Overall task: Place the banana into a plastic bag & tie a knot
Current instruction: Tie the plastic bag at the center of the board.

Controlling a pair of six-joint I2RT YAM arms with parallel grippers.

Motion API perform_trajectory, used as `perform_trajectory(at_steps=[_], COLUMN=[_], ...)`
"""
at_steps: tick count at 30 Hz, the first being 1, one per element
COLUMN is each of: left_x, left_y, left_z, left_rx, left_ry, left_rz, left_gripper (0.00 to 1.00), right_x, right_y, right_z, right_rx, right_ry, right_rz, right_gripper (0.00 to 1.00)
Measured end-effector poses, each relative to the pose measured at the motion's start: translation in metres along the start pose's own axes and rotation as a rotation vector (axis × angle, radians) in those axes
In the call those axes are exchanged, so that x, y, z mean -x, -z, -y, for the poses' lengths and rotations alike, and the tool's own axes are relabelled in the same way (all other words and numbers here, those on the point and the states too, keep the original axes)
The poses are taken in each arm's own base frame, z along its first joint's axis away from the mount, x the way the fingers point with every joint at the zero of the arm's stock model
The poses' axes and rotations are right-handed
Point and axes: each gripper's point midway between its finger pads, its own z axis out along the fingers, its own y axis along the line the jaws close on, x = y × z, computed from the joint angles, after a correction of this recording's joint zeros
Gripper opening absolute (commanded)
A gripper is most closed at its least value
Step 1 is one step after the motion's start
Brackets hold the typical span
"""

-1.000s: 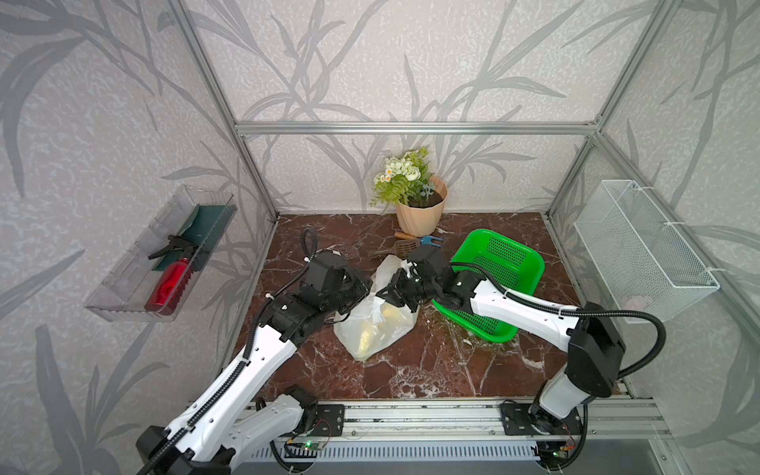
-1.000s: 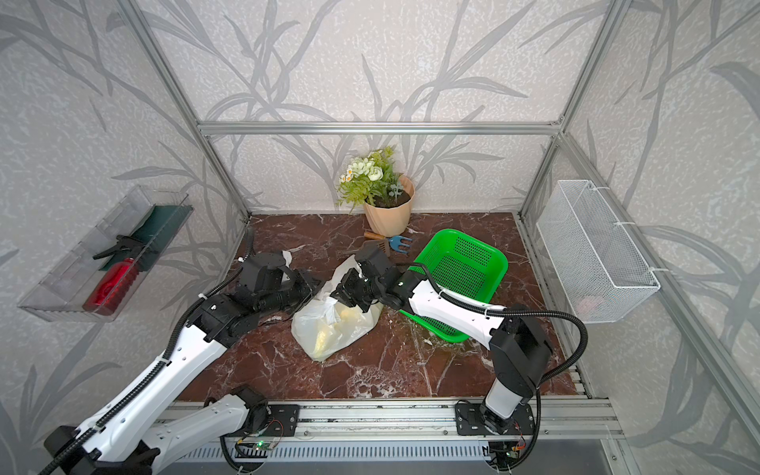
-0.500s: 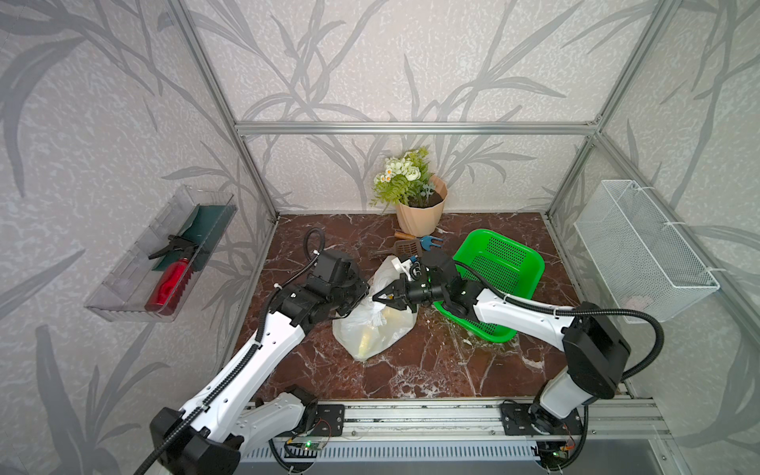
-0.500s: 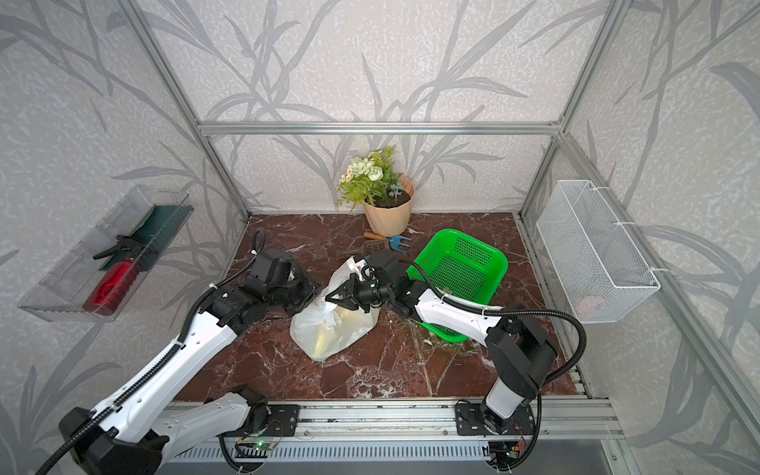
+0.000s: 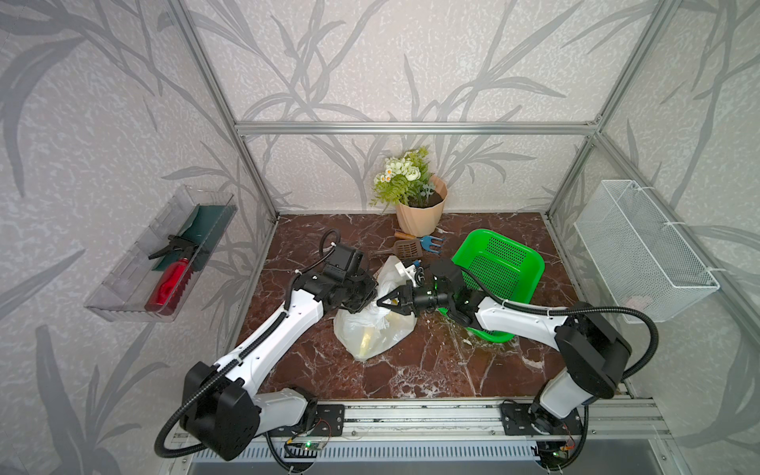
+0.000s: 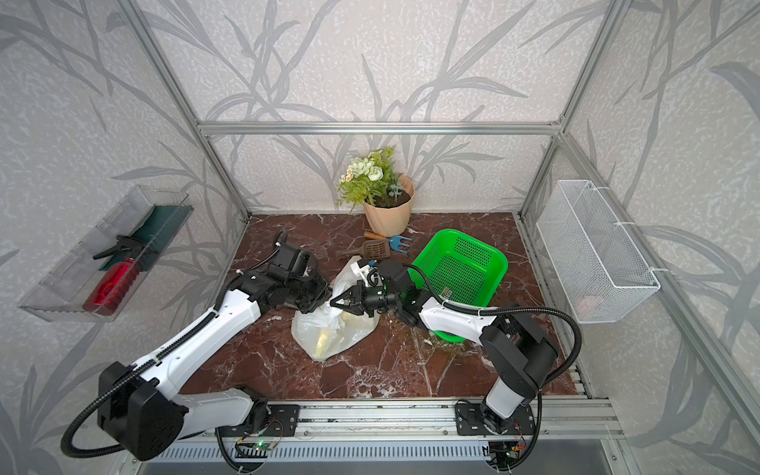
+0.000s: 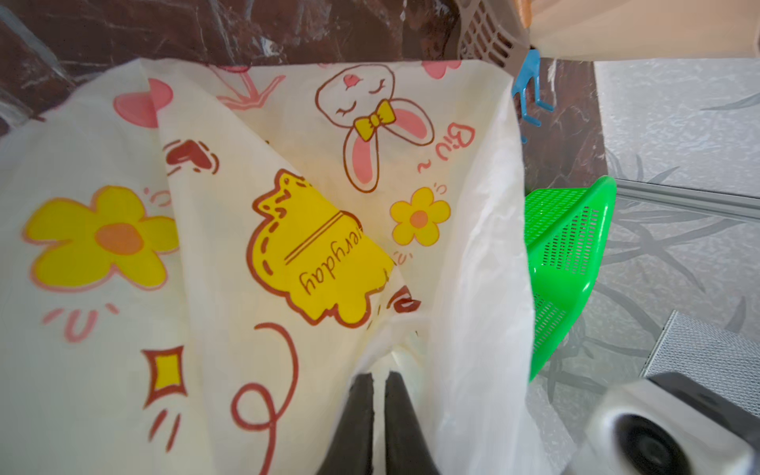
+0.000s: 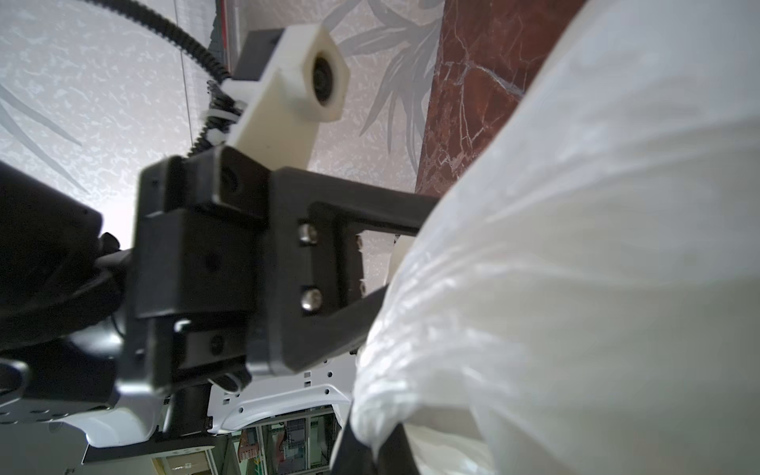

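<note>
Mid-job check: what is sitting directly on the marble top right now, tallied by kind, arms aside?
plastic bag: 1
green basket: 1
flower pot: 1
small garden tools: 2, the brown scoop and the blue rake
Total: 5

The plastic bag (image 7: 255,123) has words on it, seen in the left wrist view. A big yellow shape (image 7: 316,251) with a wavy edge has brown letters. The letters "eryday" can be read. The start of the word is hidden under a fold of the bag. The letters are upside down in this view. Next to the sleeping bunny (image 7: 370,119) are the pink letters "Biu" with a little wavy line after them. In a top view, the green basket (image 6: 460,263) has a small sticker (image 6: 448,293), too small to read.
</note>
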Motion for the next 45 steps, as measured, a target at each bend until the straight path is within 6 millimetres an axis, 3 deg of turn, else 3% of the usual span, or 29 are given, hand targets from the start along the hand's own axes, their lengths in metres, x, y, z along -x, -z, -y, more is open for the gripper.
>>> perform_trajectory(at_steps=[2, 5, 16, 22, 37, 45], left_x=[0.0, 0.002, -0.01, -0.018, -0.025, -0.025], left_y=[0.0, 0.0, -0.011, -0.01, -0.008, -0.01], left_z=[-0.002, -0.001, 0.006, 0.009, 0.003, 0.005], left_rx=[0.005, 0.004, -0.021, -0.036, -0.007, -0.009], left_ry=[0.003, 0.012, 0.054, 0.054, 0.043, 0.042], left_rz=[-0.007, -0.007, -0.11, -0.155, -0.199, -0.203], left_gripper=[0.27, 0.34, 0.44, 0.45, 0.4, 0.29], right_x=[0.001, 0.001, -0.003, -0.007, -0.003, -0.003], right_y=[0.0, 0.001, 0.004, -0.001, -0.001, -0.001], right_z=[-0.002, -0.001, 0.019, 0.034, 0.028, 0.024], right_rx=[0.013, 0.023, 0.031, 0.031, 0.059, 0.078], right_ry=[0.019, 0.046, 0.101, 0.141, 0.242, 0.259], right_rz=[-0.004, -0.012, -0.077, -0.123, -0.145, -0.151], right_gripper=[0.0, 0.0, 0.0, 0.0, 0.0, 0.0])
